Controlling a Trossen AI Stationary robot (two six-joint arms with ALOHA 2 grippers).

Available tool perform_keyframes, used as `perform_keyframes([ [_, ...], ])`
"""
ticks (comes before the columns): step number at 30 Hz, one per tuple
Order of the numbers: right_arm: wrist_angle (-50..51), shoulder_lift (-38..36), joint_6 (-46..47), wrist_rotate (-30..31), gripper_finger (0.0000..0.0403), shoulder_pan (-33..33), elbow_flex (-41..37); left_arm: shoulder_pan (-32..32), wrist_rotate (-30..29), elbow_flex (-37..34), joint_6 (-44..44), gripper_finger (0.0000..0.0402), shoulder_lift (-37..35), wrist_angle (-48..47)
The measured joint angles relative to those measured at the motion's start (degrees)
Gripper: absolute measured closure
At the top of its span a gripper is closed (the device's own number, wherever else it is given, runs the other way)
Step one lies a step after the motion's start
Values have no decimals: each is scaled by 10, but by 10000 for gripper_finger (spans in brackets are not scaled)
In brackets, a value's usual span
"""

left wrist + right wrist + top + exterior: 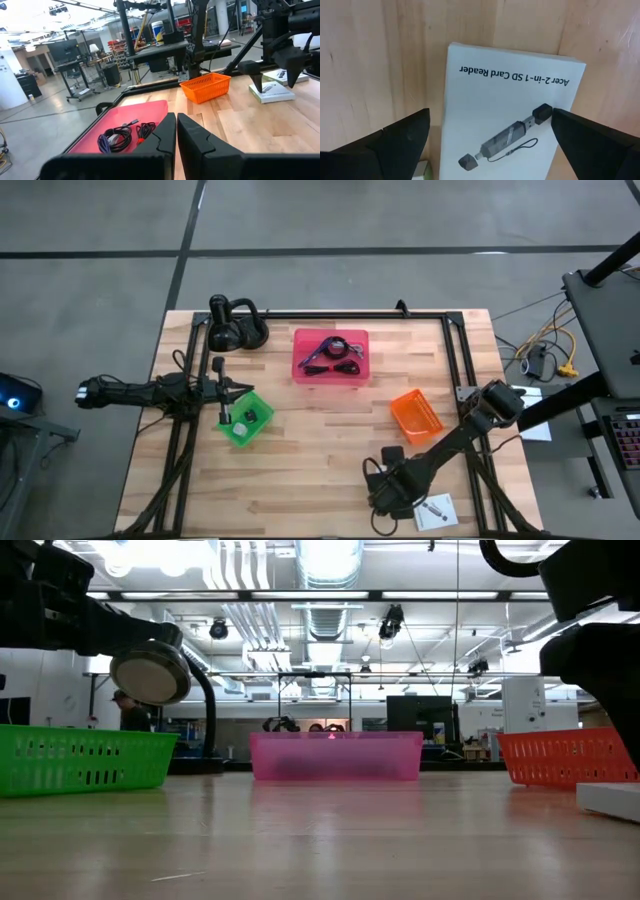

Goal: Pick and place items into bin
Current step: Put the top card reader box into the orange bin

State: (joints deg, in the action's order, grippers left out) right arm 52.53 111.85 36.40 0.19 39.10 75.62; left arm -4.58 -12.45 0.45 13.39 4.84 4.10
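The right gripper (490, 132) is being held just above a white packet (507, 107) lying flat near the front right edge of the wooden surface (330, 440), its fingers (400, 137) spread wide to either side of the box. For a clean pick, the fingers are probably best lowered squarely past the packet's long edges before being closed, since a flat box on bare wood is likely to slide if caught at a corner. The orange bin (415, 416) is standing nearby and seems the likeliest target. The left gripper (232, 388) is being held over the green bin (246, 420), fingers closed on nothing visible. Cables are lying in the pink bin (330, 356). Beyond the surface, a grey floor, workbenches and ceiling ducting are being shown.
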Motion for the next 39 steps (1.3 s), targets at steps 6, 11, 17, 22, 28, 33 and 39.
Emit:
perform_keyframes([
  [6, 2, 0, 0, 2, 4, -1, 3, 0, 0, 0, 0, 402, 0, 0],
  [11, 12, 0, 0, 3, 4, -1, 3, 0, 0, 0, 0, 402, 0, 0],
  [17, 12, 0, -6, 8, 4, -10, 5, 0, 0, 0, 0, 402, 0, 0],
  [22, 10, 0, 3, 11, 4, -13, 6, 0, 0, 0, 0, 402, 0, 0],
  [28, 15, 0, 9, 16, 4, -15, 5, 0, 0, 0, 0, 402, 0, 0],
  [33, 73, 0, 99, 84, 4, -32, 5, 0, 0, 0, 0, 402, 0, 0],
  [39, 98, 0, 115, 52, 3, -45, 7, 0, 0, 0, 0, 402, 0, 0],
])
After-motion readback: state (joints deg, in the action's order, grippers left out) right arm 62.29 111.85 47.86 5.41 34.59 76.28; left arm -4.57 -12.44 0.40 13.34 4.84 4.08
